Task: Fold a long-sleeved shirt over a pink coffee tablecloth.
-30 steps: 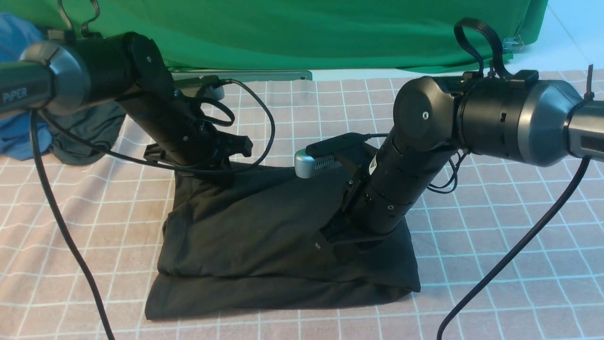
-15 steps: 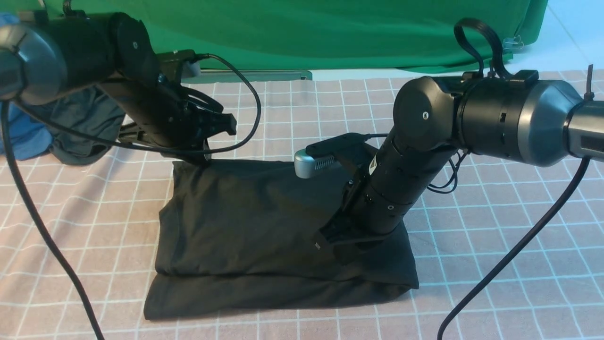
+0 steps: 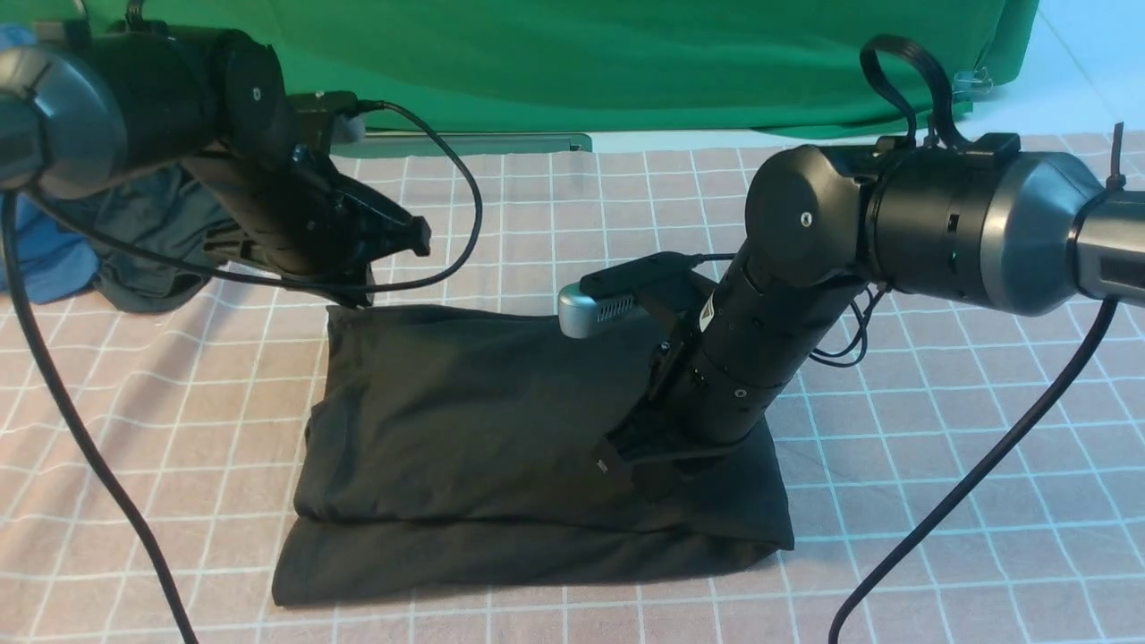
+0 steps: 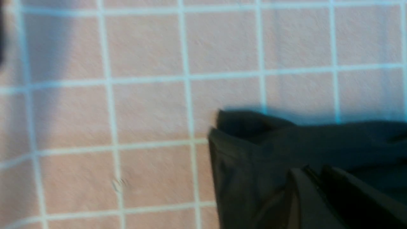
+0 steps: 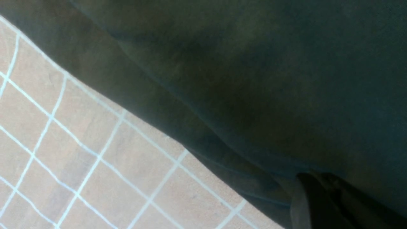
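Front view: pink coffee tablecloth (image 3: pixel 894 447) spread wide beneath both claws, giving a flat bed for folding. Long-sleeved shirt (image 3: pixel 465 429) lying on it as a stacked black rectangle, directly under the right claw and reaching as far as the left claw. Right claw (image 3: pixel 648 465) pressed together, low against the bundle, probably pinning the layers (cloth between its tips or not: cannot tell). Left claw (image 3: pixel 362 297) just above the shirt's far corner, nearly closed, blurred in its wrist view. No print, label or lettering readable anywhere.
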